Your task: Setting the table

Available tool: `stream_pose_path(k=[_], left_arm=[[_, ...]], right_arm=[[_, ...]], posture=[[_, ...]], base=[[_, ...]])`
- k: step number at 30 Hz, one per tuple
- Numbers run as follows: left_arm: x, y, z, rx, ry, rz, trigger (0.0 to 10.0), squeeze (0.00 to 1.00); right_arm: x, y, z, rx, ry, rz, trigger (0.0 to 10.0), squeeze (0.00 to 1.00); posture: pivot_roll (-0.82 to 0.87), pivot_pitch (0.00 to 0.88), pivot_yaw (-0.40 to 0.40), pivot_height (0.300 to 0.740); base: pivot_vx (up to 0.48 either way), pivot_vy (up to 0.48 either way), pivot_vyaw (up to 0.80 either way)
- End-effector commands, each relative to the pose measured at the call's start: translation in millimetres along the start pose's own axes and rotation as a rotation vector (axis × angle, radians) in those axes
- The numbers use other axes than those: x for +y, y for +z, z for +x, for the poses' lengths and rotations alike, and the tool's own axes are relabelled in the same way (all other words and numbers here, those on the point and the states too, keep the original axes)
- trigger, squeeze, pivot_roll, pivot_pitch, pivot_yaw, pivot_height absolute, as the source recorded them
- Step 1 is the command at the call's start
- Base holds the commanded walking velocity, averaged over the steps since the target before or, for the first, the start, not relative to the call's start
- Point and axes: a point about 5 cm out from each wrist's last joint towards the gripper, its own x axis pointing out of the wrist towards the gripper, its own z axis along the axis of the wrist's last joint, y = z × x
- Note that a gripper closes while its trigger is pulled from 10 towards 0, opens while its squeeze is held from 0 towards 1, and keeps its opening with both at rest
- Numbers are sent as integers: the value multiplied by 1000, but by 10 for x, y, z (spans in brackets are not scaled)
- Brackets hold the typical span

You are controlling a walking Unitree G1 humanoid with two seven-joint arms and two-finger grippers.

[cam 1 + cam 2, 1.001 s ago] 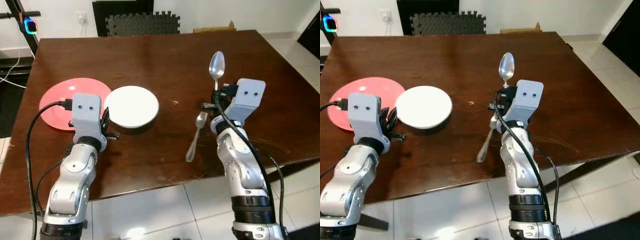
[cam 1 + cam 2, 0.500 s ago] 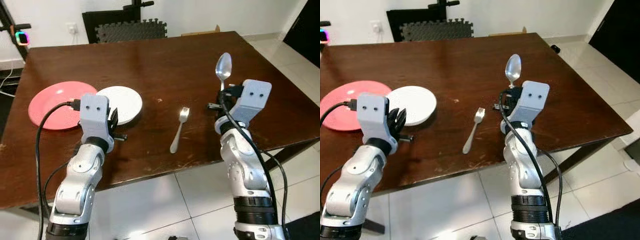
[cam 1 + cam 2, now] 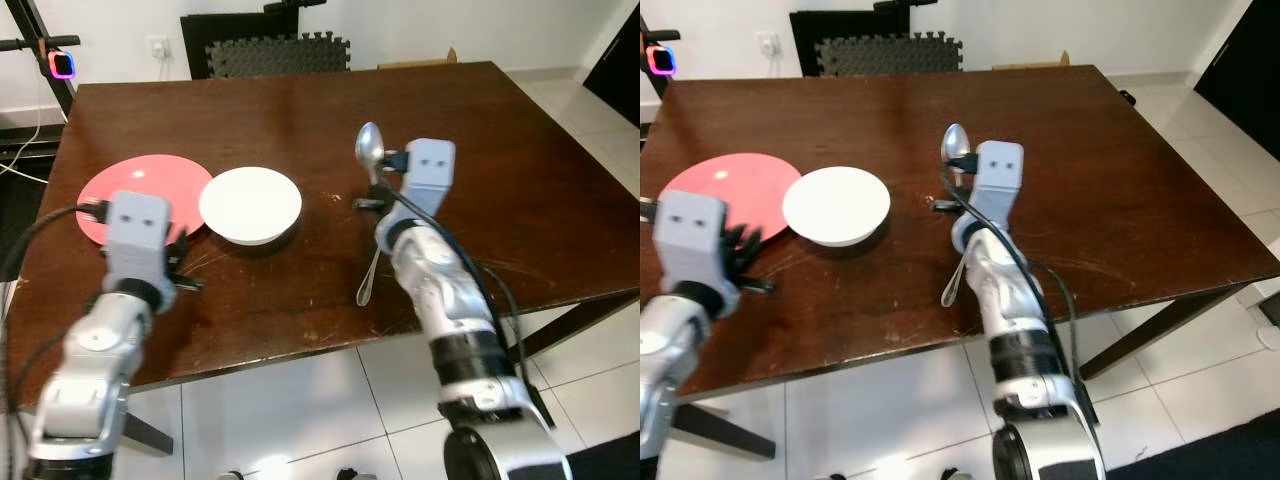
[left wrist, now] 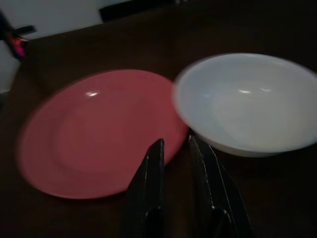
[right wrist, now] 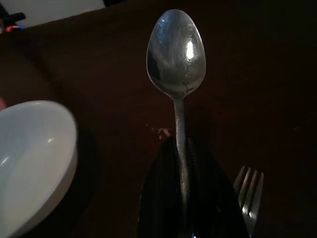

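A pink plate [image 3: 140, 195] lies on the dark wooden table [image 3: 520, 180] at the left, with a white bowl [image 3: 250, 204] touching its right rim. My right gripper [image 3: 384, 168] is shut on the handle of a silver spoon [image 3: 369, 148], held upright to the right of the bowl. In the right wrist view the spoon [image 5: 176, 54] rises from the fingers [image 5: 163, 188]. A fork [image 3: 368, 275] lies on the table under that arm, partly hidden. My left gripper [image 4: 174, 143] hovers partly open, holding nothing, at the near edges of the plate [image 4: 94, 134] and bowl [image 4: 247, 101].
The table's near edge runs just in front of both arms, with tiled floor [image 3: 300, 420] below. A black chair and foam mat [image 3: 275, 50] stand beyond the far edge. A stand with a coloured light [image 3: 62, 64] is at the far left. The table's right half is bare wood.
The camera has shifted. My right gripper has carried the spoon left, from right of the fork to over it, nearer the bowl. My left gripper has drawn back left, from the bowl towards the plate's near edge.
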Motion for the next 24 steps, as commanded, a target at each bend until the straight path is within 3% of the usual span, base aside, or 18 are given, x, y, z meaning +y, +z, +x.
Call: stream_pose_path(k=[1,6,16,21,24], left_arm=[[13,-10,-25,11,-2,4,10000,0],[51,16,-88,15,9,15,10000,0],[-35,-25,-124,41,-22,3,10000,0],[-111,-39,-88,50,-47,-13,10000,0],[-136,-36,-72,50,-57,-17,10000,0]], right_arm=[[-24,6,19,-8,-24,28,10000,0],[-297,140,181,6,-209,146,10000,0],[-774,189,76,-12,-417,105,10000,0],[-749,-177,-23,59,-427,155,10000,0],[-705,-223,-14,56,-415,142,10000,0]], posture=[[134,153,6,740],[154,184,-2,740],[137,205,2,740],[103,215,15,740],[99,218,18,740]], base=[[0,0,0],[0,0,0],[0,0,0],[0,0,0],[0,0,0]])
